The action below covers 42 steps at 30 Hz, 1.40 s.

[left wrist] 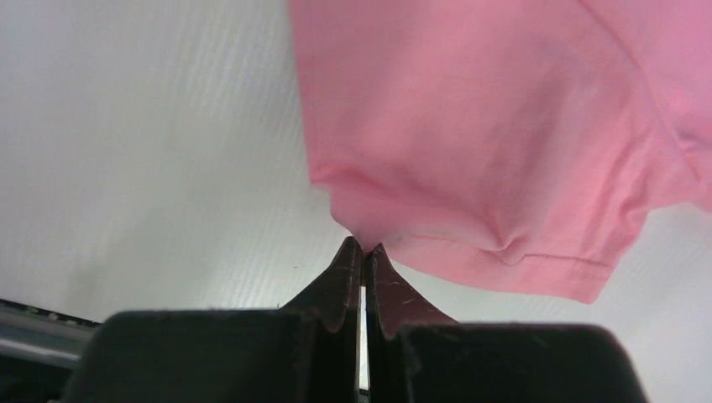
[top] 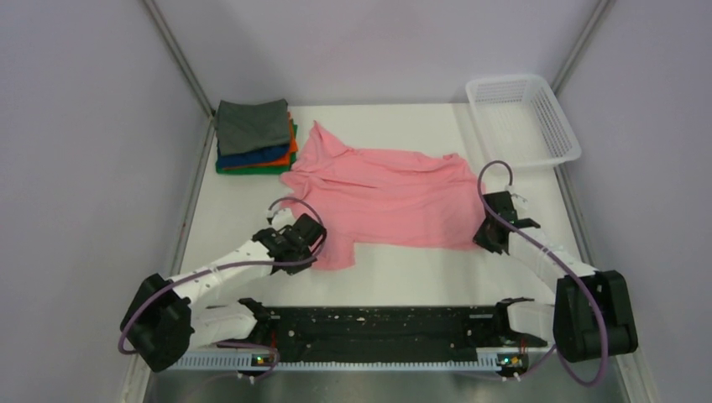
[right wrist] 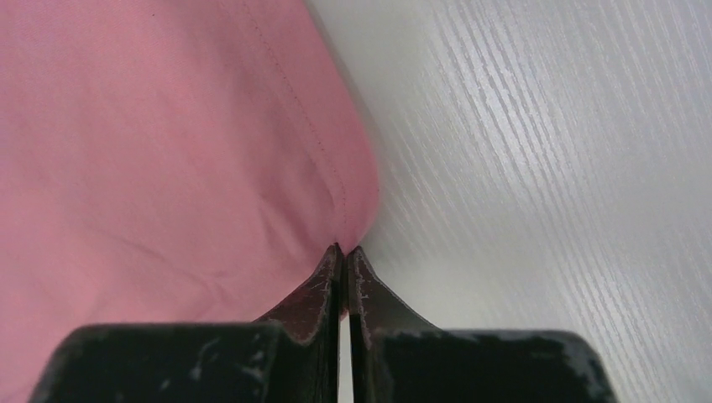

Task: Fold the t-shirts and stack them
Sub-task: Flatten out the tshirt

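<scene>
The pink t-shirt (top: 382, 195) lies spread and wrinkled across the middle of the white table. My left gripper (top: 312, 243) is shut on its near left part, by a sleeve; in the left wrist view the closed tips (left wrist: 362, 248) pinch a fold of pink cloth (left wrist: 470, 159). My right gripper (top: 485, 238) is shut on the shirt's near right corner; in the right wrist view the tips (right wrist: 344, 250) pinch the hemmed corner (right wrist: 168, 168). A stack of folded shirts (top: 254, 137), dark grey on top of blue, orange and green, sits at the far left.
A white plastic mesh basket (top: 522, 119) stands at the far right corner. Grey walls close in the table on the left, right and back. A black rail (top: 378, 327) runs along the near edge between the arm bases.
</scene>
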### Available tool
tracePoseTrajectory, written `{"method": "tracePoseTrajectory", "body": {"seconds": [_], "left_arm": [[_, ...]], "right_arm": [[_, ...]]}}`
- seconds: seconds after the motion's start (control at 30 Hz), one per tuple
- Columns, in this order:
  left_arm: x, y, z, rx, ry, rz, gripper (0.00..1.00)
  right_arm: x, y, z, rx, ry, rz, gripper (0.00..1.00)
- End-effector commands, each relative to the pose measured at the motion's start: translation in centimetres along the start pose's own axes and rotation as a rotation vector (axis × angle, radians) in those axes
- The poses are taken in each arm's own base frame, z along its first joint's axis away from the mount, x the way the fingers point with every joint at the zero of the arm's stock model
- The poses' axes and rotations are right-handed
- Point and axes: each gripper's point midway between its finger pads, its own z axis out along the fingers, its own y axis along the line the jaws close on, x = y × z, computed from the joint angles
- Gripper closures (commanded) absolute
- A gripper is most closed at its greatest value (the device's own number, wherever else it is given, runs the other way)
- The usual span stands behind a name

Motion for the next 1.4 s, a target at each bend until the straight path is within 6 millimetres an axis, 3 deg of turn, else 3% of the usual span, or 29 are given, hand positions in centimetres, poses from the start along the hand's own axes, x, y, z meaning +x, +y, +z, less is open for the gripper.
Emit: {"method": "tracePoseTrajectory", "body": {"seconds": [0.0, 0.1, 0.2, 0.3, 0.43, 0.53, 0.67, 0.77, 0.93, 1.03, 1.2, 1.27, 1.37], "left_arm": [[-4.9, -0.8, -3.4, -0.003, -0.163, -0.033, 1.00], [-9.3, -2.5, -7.5, 0.061, -0.299, -0.032, 1.00], [-14.2, -3.5, -13.2, 0.144, -0.465, -0.032, 1.00], [-18.2, -4.8, -19.9, 0.292, -0.620, 0.030, 1.00], [-21.6, -5.1, -30.6, 0.552, -0.797, 0.037, 1.00], [-22.1, -4.9, -38.0, 0.774, -0.902, 0.094, 1.00], [-20.9, -5.1, -46.5, 1.046, -0.979, 0.232, 1.00], [-19.8, -4.6, -51.6, 1.190, -1.010, 0.333, 1.00], [-18.9, -2.7, -58.2, 1.351, -1.095, 0.401, 1.00], [-18.9, -2.1, -60.1, 1.380, -1.138, 0.422, 1.00], [-21.0, -3.4, -59.2, 1.291, -1.162, 0.391, 1.00], [-23.0, -4.7, -57.5, 1.192, -1.165, 0.348, 1.00], [-27.8, -6.3, -52.3, 0.895, -1.202, 0.236, 1.00]], "right_arm": [[-3.3, 2.4, -2.6, -0.106, -0.080, 0.000, 1.00], [-7.5, 4.8, -6.7, -0.233, -0.212, 0.028, 1.00], [-11.2, 5.9, -11.9, -0.313, -0.332, 0.044, 1.00], [-14.2, 6.2, -17.3, -0.380, -0.448, 0.049, 1.00], [-17.0, 5.0, -24.3, -0.390, -0.556, 0.037, 1.00], [-18.2, 3.9, -29.7, -0.435, -0.650, 0.050, 1.00], [-18.9, 2.7, -36.9, -0.535, -0.768, 0.051, 1.00], [-18.6, 1.7, -42.0, -0.601, -0.832, 0.018, 1.00], [-17.3, 0.5, -46.9, -0.708, -0.896, 0.010, 1.00], [-16.9, 0.0, -48.5, -0.738, -0.926, 0.003, 1.00], [-17.1, -0.3, -47.9, -0.708, -0.922, 0.019, 1.00], [-17.5, -0.2, -47.0, -0.676, -0.909, 0.028, 1.00], [-18.3, 0.6, -43.6, -0.607, -0.860, 0.043, 1.00]]}}
